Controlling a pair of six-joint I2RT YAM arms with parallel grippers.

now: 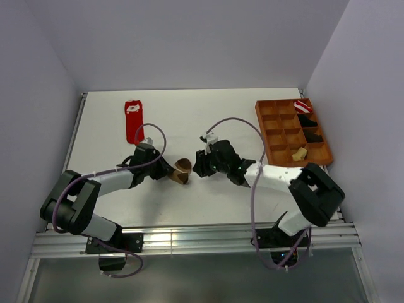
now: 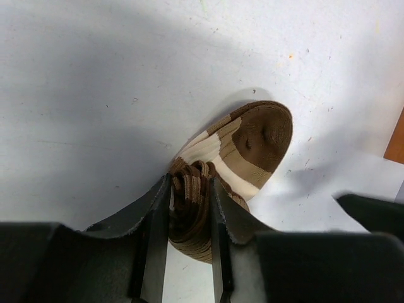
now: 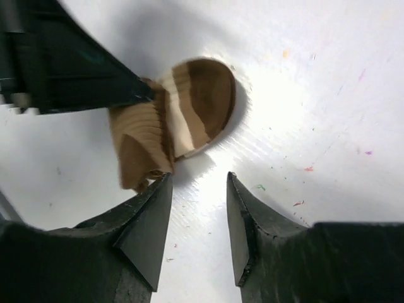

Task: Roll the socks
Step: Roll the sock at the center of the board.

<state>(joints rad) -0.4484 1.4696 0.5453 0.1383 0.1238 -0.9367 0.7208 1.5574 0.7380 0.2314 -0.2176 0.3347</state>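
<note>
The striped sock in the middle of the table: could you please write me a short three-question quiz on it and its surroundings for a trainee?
1. True or false: the left gripper is shut on the striped sock.
2. Pick one. The right gripper is: A) open, with nothing between its fingers; B) shut on the striped sock; C) shut and empty.
3. Fill the gap: the red sock lies flat on the ____, outside the tray.

Key: 1 true; 2 A; 3 table.
</note>
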